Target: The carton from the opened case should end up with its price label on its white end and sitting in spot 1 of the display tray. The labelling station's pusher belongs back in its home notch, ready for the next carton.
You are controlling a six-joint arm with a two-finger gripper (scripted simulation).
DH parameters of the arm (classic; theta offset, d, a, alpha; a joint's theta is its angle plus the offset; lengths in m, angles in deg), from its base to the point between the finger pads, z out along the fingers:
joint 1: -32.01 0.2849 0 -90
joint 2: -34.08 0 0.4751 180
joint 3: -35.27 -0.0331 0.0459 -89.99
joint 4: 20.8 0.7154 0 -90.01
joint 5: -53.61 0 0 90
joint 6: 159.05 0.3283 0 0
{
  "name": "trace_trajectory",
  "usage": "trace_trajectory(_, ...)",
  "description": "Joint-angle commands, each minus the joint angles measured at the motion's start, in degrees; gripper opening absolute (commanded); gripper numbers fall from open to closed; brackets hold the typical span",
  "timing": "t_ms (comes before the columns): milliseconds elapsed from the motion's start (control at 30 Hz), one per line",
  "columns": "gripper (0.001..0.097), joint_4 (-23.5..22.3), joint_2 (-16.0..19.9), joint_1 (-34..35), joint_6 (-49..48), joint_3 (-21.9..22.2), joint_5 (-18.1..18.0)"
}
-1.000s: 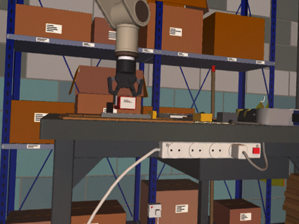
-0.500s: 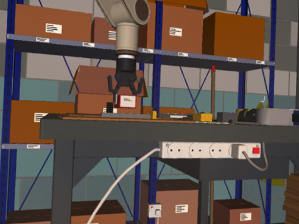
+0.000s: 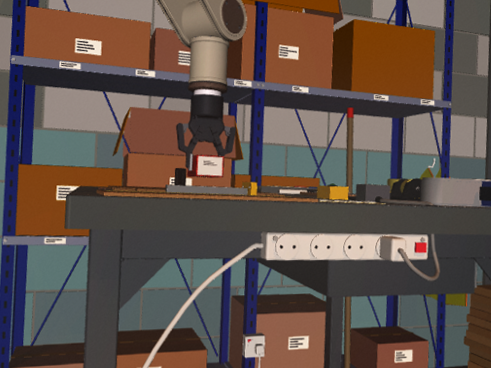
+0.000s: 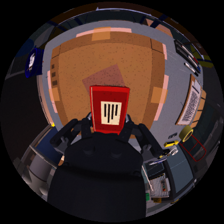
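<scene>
The red carton [image 3: 207,165] hangs just above the table, in front of the opened brown case [image 3: 173,151]. It carries a pale barcode patch [image 4: 109,112] on the face toward the wrist camera. From above, a flat brown board [image 4: 106,77] lies under and behind the carton. A grey rail [image 3: 207,188] with a yellow block [image 3: 252,188] runs along the table below the carton. A second yellow block [image 3: 332,192] sits further right. My gripper [image 3: 206,150] is closed around the carton and holds it from above.
The blue shelving rack [image 3: 250,87] with brown boxes stands behind the table. A thin post with a red tip [image 3: 351,148] rises right of the case. A tape roll [image 4: 186,133], a clipboard [image 4: 190,102] and pens [image 4: 186,58] lie to the right.
</scene>
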Motion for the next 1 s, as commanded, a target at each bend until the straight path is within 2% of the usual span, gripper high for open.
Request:
trace_trajectory(0, 0.0080, 0.00, -0.18, 0.00, 0.00, 0.06, 0.12)
trace_trajectory(333, 0.0080, 0.00, -2.58, 0.00, 0.00, -0.09, 2.34)
trace_trajectory(967, 0.0080, 0.00, -3.14, 0.00, -0.62, -0.12, 2.92)
